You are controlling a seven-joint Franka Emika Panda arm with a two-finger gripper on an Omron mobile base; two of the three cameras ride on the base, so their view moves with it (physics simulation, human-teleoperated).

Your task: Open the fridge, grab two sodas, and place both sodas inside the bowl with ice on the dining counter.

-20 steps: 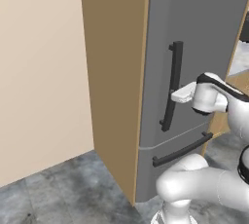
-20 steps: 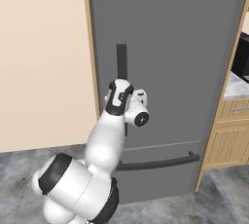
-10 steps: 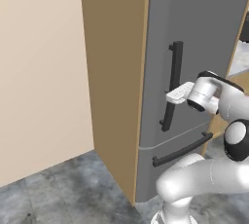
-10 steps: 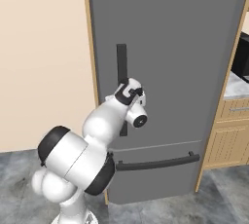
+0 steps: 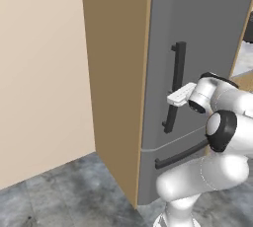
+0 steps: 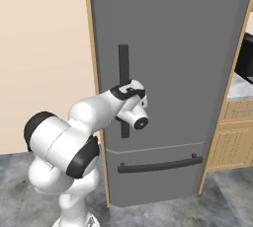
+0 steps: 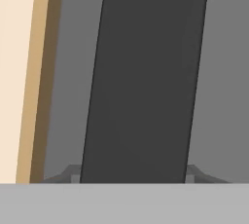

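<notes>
**Fridge handle in our grip, door not yet open**

Fridge (image 6: 168,48) stands shut before us, its grey door flush between tan side panels, with the lower drawer (image 6: 158,174) and its horizontal handle (image 6: 160,164) below. Our gripper (image 5: 174,97) is clamped on the dark vertical bar handle (image 5: 175,80), around its middle, one finger on each side. We judge the task barely begun: the hold on the handle is made, but the door must be pulled open, both sodas fetched and carried to the bowl on the dining counter. All of that is left.

From the left base view we see the fridge side-on, so the pale fingers (image 5: 182,93) show reaching across to the bar, and the tan side panel (image 5: 113,73) faces us. From the right base view the arm covers the fingers, but we get the whole door front and the tan cabinets (image 6: 232,137) to the right. In the hand view the bar (image 7: 146,77) runs the full height, close up, with a finger tip (image 7: 70,174) at each lower edge.
</notes>
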